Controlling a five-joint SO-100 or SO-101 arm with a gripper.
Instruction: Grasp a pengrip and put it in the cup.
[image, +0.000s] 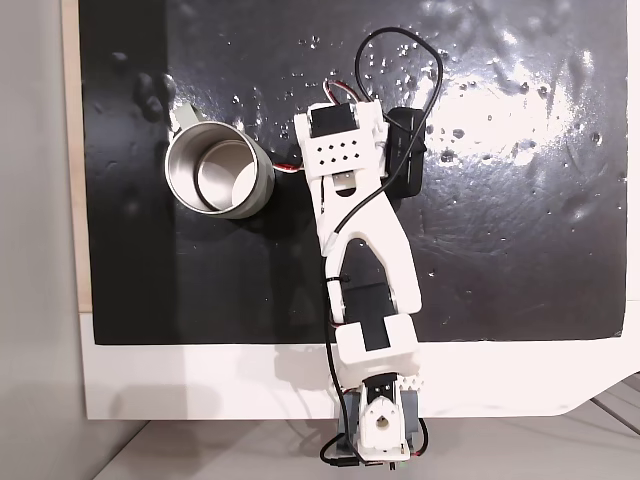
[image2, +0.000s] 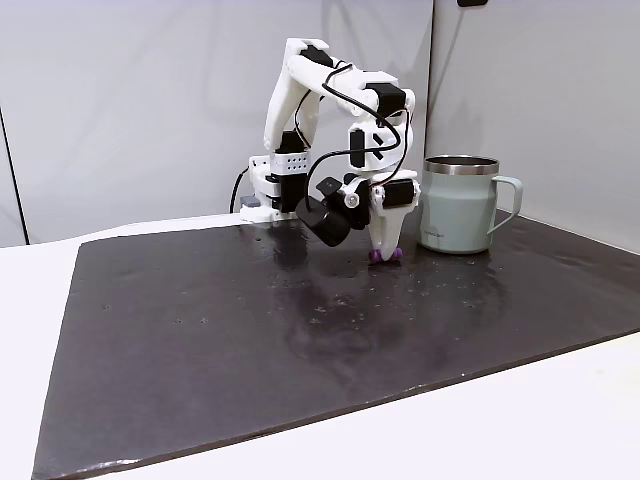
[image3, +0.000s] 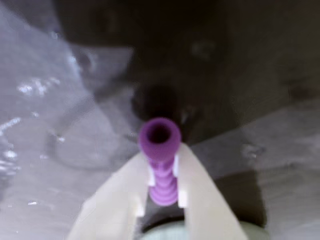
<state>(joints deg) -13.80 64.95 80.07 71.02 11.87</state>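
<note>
In the wrist view, the hand (image3: 162, 192) comes up from the bottom middle of the picture, and its two pale fingers (image3: 200, 187) are squeezed onto the pengrip (image3: 161, 155). The pengrip is small, purple and ribbed, and its round open end faces the camera, near the middle of the frame. In a fixed view from the side, the hand (image2: 385, 255) points down at the dark mat (image2: 300, 330), just right of the middle of the picture, and the pengrip (image2: 386, 257) shows as a bit of purple at the fingertips, right down at the mat. I cannot tell if it touches the mat. The cup (image2: 458, 205) stands upright just to the right of the hand, with its handle on the right side. In a fixed view from above, the cup (image: 218, 177) sits in the upper left, and the white arm (image: 360, 230) reaches up the middle of the picture beside it. The mat lies on a white tabletop (image2: 500, 430).
</note>
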